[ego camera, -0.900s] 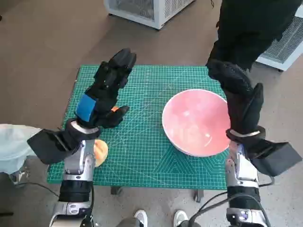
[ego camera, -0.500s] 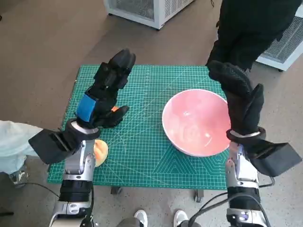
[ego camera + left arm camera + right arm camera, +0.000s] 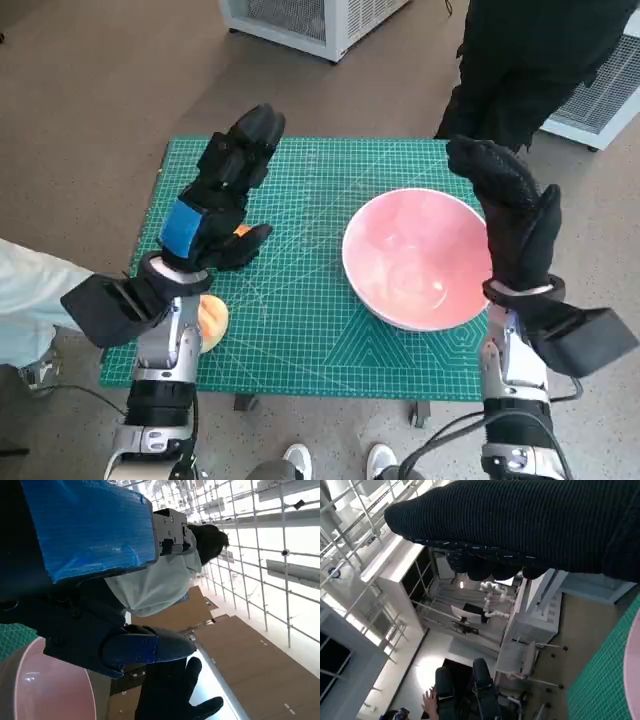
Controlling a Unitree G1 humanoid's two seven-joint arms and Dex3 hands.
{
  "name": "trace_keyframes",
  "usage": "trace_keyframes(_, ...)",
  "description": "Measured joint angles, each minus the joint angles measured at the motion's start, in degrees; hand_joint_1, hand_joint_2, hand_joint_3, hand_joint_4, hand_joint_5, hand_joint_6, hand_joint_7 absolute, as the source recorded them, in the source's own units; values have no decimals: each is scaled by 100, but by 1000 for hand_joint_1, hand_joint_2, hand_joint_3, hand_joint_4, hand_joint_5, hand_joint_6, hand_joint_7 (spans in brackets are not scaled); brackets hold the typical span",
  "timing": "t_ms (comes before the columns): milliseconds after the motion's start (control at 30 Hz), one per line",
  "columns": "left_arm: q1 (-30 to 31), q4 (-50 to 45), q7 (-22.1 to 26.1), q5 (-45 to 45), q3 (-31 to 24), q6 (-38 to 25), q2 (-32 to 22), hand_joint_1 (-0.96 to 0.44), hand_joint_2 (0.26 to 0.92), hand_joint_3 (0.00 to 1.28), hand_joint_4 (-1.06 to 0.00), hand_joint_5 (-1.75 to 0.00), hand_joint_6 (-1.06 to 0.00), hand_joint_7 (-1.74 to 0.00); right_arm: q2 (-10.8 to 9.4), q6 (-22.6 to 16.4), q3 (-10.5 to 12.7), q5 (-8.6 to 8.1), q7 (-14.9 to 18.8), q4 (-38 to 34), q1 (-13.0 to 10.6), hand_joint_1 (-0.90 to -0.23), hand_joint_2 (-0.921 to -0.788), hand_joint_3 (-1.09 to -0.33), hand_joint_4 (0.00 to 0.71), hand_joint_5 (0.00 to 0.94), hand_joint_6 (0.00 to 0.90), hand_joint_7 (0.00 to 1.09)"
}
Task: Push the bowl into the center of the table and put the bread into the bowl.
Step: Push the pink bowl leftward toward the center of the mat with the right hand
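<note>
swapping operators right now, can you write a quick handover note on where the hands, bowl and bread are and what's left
Left robot hand: raised over the left part of the green cutting mat, fingers apart, holding nothing.
Right robot hand: raised at the right rim of the pink bowl, holding nothing; it is not touching the rim.
Bowl: upright and empty, on the right half of the mat, not yet at the center.
Bread: at the mat's near left edge, partly hidden by the left forearm.
Done: nothing clearly finished.
Left: push the bowl to the center, then pick up the bread and put it in the bowl.
</note>
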State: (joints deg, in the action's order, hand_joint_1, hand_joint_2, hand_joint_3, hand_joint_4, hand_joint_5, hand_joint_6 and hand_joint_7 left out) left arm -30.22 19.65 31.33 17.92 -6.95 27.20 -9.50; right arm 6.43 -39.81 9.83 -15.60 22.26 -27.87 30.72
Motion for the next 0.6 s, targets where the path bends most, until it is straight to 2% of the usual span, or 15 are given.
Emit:
trace_keyframes(400, 0, 0, -49, -18, 3, -6, -13, -718, 921, 361, -113, -16, 1, -401, 35, -32, 161, -45, 0, -15, -56, -763, -921, -789, 205, 7, 100, 468)
trace_keyframes(433, 1, -1, -58, -18, 1, -9, -28, -718, 921, 362, -115, -17, 1, -402, 156, -103, 286, -97, -2, -126, -114, -758, -921, -792, 206, 8, 101, 469)
trace_keyframes(600, 6, -46, -101, -31, 41, -39, -4, -728, 921, 369, -123, -19, 1, -406, 329, -587, 613, 19, -284, -985, -62, -713, -921, -812, 213, 9, 107, 472)
